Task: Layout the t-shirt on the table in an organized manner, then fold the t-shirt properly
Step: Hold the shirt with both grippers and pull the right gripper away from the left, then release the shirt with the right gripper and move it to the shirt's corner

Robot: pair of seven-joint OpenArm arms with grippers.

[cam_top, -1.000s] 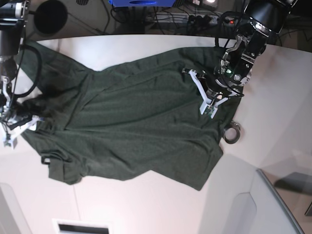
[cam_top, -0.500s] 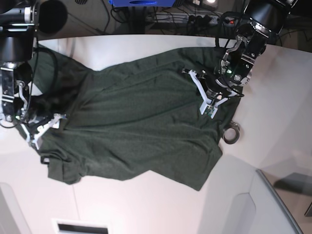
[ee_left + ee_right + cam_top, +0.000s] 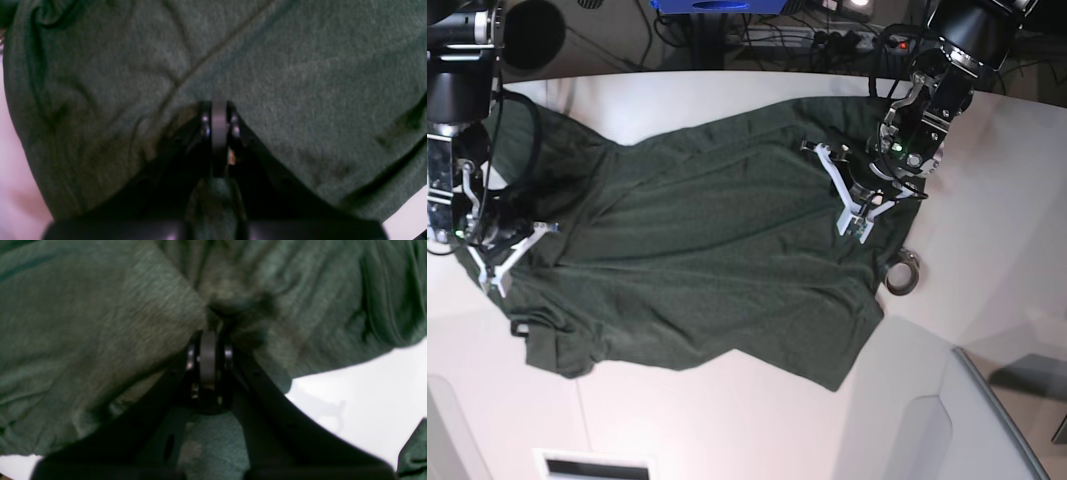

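Both grippers, left [image 3: 218,133] and right [image 3: 207,363], clamp the t-shirt [image 3: 717,250].

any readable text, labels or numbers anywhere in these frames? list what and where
None readable.
The t-shirt is plain dark green, no print or visible tag in any view.
The table shows only seam lines, no markings.
The left claw and right claw carry no legible labels; both wrist views are blurred.
The metal ring shows no marking.
The blue object at the top edge is cropped, nothing legible.
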